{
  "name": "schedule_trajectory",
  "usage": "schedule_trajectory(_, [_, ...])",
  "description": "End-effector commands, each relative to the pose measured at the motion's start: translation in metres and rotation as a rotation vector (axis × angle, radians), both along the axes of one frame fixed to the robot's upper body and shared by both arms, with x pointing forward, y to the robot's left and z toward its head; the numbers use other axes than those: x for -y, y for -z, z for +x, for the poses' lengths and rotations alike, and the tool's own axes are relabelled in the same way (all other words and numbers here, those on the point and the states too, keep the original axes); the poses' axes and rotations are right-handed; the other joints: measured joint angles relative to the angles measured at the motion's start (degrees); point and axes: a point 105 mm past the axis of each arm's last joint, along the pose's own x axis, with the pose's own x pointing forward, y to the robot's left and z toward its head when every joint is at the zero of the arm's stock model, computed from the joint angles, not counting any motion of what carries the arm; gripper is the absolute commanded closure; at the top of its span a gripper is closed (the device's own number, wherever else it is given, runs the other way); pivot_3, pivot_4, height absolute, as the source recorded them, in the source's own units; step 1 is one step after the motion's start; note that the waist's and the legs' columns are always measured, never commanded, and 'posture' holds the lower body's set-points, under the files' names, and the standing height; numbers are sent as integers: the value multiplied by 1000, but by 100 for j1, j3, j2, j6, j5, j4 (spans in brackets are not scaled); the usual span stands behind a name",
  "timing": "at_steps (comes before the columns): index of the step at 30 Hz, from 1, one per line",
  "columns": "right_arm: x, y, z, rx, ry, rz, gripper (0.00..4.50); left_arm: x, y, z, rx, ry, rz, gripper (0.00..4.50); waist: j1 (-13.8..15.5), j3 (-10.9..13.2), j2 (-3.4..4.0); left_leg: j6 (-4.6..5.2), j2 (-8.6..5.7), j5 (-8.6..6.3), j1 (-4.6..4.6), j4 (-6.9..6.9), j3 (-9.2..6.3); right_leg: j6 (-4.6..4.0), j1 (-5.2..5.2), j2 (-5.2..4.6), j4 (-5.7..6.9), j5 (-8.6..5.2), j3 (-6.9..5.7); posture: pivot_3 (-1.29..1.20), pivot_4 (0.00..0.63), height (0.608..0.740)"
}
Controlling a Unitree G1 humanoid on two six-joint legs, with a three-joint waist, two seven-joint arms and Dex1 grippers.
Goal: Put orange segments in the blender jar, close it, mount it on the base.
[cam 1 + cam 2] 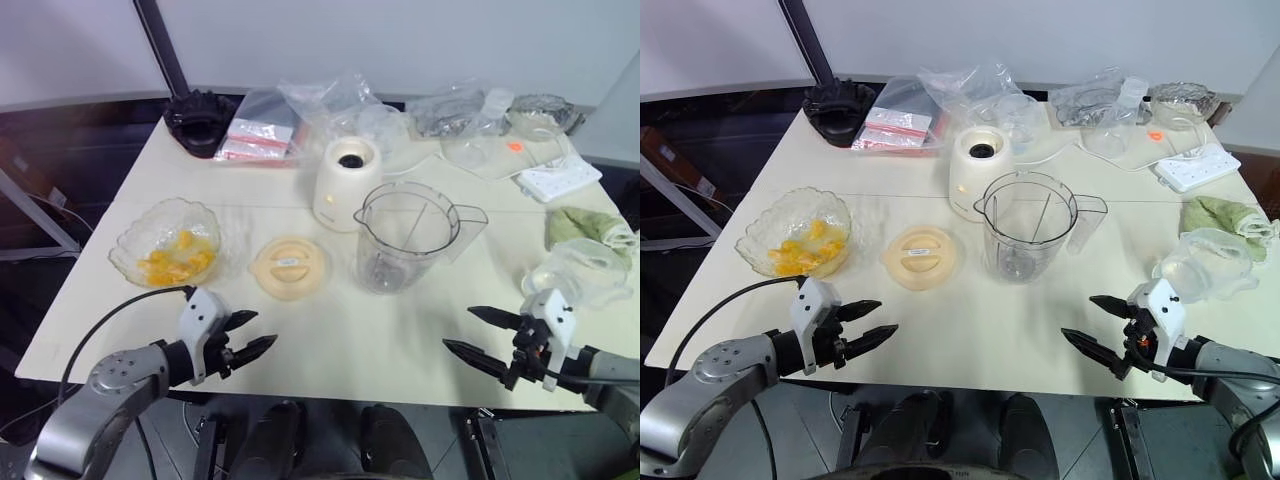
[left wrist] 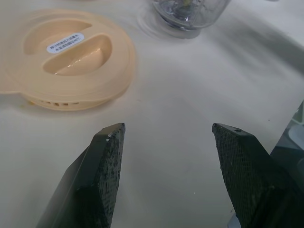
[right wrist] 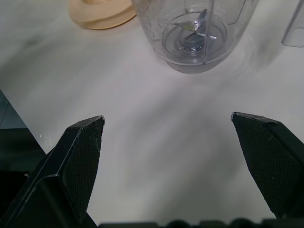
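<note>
Cream desk [image 1: 330,340], cluttered at the back. Left hand [image 1: 243,343] and right hand [image 1: 487,339] are held open and empty at the near edge. Orange segments [image 1: 172,262], judged soft and slippery, lie in a glass bowl [image 1: 128,262]; gentle pinching is advised. Blender jar [image 1: 400,240], light and rigid, stands before the base [image 1: 345,185]; its handle is the suggested hold.

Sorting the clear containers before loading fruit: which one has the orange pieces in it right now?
The scalloped glass bowl at the table's left holds the orange segments. The blender jar at centre is empty, only blades at its bottom.
</note>
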Motion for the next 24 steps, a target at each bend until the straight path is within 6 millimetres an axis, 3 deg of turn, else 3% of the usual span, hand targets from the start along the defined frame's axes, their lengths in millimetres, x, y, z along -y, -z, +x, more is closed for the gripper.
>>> schedule_trajectory(1, [-7,-8,-3,25,-24,-10,10,5,-8,-5,29,47,5,1455,0,0,0,0,0,0,0,0,0,0,0,0,0,0,0,0,150,740])
schedule_trajectory(24, [-15,4,-11,21,-38,-16,10,3,-14,1,51,20,-4,1455,-4,0,0,-1,0,-1,0,1,0,0,0,0,0,0,0,0,150,740])
